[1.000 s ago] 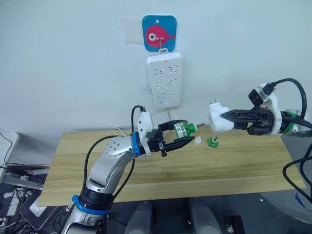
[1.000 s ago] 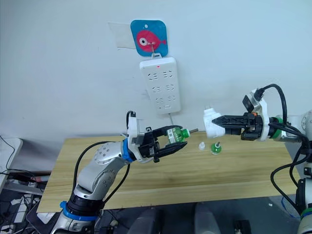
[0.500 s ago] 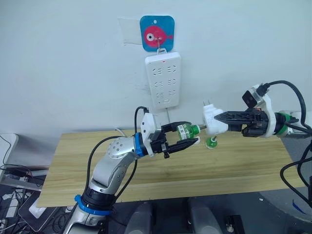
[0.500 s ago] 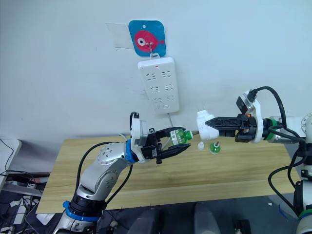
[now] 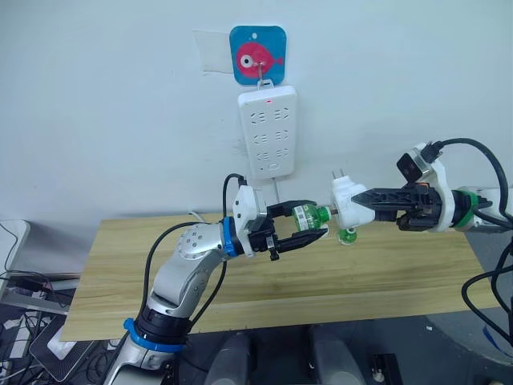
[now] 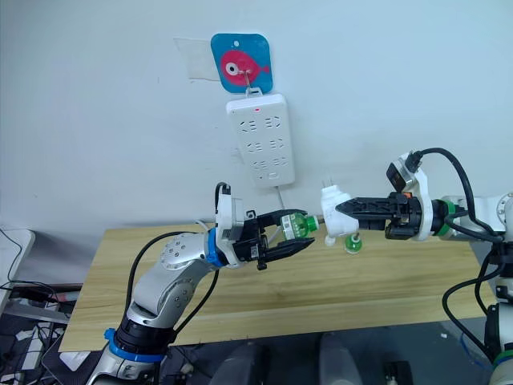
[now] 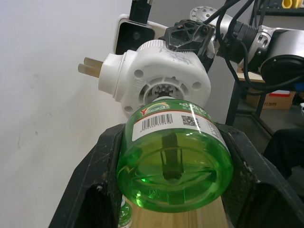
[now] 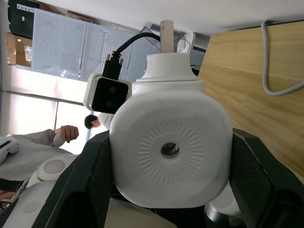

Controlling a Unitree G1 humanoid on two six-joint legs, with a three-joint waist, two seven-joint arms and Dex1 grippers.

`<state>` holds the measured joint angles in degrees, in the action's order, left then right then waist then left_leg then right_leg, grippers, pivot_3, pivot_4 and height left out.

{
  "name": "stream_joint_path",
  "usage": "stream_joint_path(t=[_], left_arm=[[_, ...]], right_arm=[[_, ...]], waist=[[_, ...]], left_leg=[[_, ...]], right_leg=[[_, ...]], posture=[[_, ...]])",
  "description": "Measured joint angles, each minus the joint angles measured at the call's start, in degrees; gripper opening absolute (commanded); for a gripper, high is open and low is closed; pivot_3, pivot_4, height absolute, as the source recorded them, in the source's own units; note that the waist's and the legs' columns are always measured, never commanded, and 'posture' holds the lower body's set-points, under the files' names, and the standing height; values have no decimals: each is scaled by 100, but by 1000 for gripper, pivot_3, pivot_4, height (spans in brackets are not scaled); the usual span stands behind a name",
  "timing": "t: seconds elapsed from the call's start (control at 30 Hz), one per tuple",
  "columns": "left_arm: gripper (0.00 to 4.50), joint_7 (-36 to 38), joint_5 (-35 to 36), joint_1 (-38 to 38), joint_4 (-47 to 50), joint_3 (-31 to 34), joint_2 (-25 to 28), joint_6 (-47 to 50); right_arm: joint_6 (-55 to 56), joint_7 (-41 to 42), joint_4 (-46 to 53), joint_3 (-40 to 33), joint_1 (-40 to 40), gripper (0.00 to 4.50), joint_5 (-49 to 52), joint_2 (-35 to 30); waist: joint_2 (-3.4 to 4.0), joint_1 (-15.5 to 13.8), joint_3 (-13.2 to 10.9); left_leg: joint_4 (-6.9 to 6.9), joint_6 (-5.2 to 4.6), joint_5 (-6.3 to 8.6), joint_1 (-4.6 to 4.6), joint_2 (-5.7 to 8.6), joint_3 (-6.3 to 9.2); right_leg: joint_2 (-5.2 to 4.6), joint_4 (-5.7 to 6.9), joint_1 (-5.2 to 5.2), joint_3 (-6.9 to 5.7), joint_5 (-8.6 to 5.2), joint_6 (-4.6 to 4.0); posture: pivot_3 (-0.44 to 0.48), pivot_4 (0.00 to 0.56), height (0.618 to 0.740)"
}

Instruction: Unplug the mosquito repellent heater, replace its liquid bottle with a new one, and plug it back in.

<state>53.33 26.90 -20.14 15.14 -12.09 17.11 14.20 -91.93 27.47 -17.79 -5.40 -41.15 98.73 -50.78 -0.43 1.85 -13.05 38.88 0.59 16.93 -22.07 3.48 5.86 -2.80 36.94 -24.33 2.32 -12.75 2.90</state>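
Holding the new bottle (image 5: 303,215) clamped between my left gripper (image 5: 304,221) fingers, I see its neck pointing along them straight toward the mosquito repellent heater (image 5: 349,205). My right gripper (image 5: 361,200) is clenched on the heater just ahead, with its socket (image 7: 163,89) facing the bottle and its prongs (image 5: 337,173) pointing up. Neck and socket look nearly touching on one axis, so both arms are equally near. The bottle label (image 7: 164,116) carries a barcode; the small brand print I cannot read.
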Motion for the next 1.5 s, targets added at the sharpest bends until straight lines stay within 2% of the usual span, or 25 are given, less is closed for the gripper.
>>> stream_joint_path(t=[0.6,0.8,1.07,1.2,1.23,1.5], left_arm=[[2254,44,16,-62,4,-70,-26,35],[2254,127,38,-93,4,-93,-29,9],[2254,126,68,-90,3,-87,-52,16],[2254,142,69,-114,2,-156,-74,29],[2254,156,64,-117,-5,-209,-103,34],[2254,222,71,-213,-143,-220,-111,36]], right_arm=[[166,-407,15,285,26,2964,614,16],[421,-557,272,568,86,2964,1024,-178],[655,-520,454,674,139,2964,1044,-207],[643,-398,625,752,172,4314,1063,-213],[632,-362,708,790,179,4452,1101,-197],[699,-286,869,804,419,4452,1169,-286]], waist=[[0,0,0],[0,2,0],[0,2,0],[0,2,1],[0,3,1],[0,4,1]], left_leg=[[1,0,0,0,-1,-1],[1,0,0,0,-1,-2],[2,0,0,0,-3,-1],[2,0,0,0,-4,0],[2,0,0,0,-4,0],[4,0,0,0,-4,0]], right_leg=[[2,0,0,1,0,0],[2,0,0,1,0,0],[17,-1,0,2,0,0],[17,0,0,2,0,0],[17,0,0,2,0,0],[18,0,0,2,0,0]], posture=[[-89,194,740],[-91,195,740],[-102,195,740],[-105,195,740],[-105,195,740],[-109,199,740]])
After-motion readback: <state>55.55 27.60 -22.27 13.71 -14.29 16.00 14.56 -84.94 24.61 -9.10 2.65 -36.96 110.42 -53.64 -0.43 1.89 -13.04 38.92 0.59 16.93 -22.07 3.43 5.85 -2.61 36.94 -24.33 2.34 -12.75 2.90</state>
